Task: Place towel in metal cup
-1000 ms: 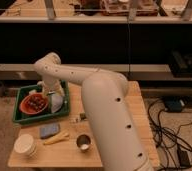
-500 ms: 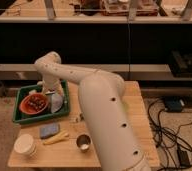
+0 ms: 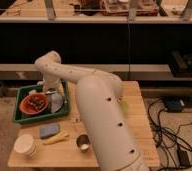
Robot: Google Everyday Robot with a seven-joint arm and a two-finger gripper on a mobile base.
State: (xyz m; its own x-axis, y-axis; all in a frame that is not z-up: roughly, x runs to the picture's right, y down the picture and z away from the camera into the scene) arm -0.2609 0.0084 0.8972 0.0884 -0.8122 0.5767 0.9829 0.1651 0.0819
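The arm (image 3: 96, 117) reached across the table (image 3: 139, 131) to the green tray (image 3: 39, 119) at its rear left corner. The gripper (image 3: 52, 93) hung over the tray's right side, and I could not tell whether it was open or closed. The pale towel (image 3: 57, 103) seemed to lie in the tray just beneath it. The metal cup (image 3: 82, 143) stood near the front edge with nothing in it, so both of the 2 steps, lifting the towel and putting it in the cup, apparently remained.

Green bin (image 3: 39, 118) sits on the table (image 3: 134, 102), a red bowl (image 3: 34, 103) inside it. In front lie a blue pad (image 3: 49, 130) and a yellow strip (image 3: 55, 138). A white cup (image 3: 26, 145) stands at the near corner.
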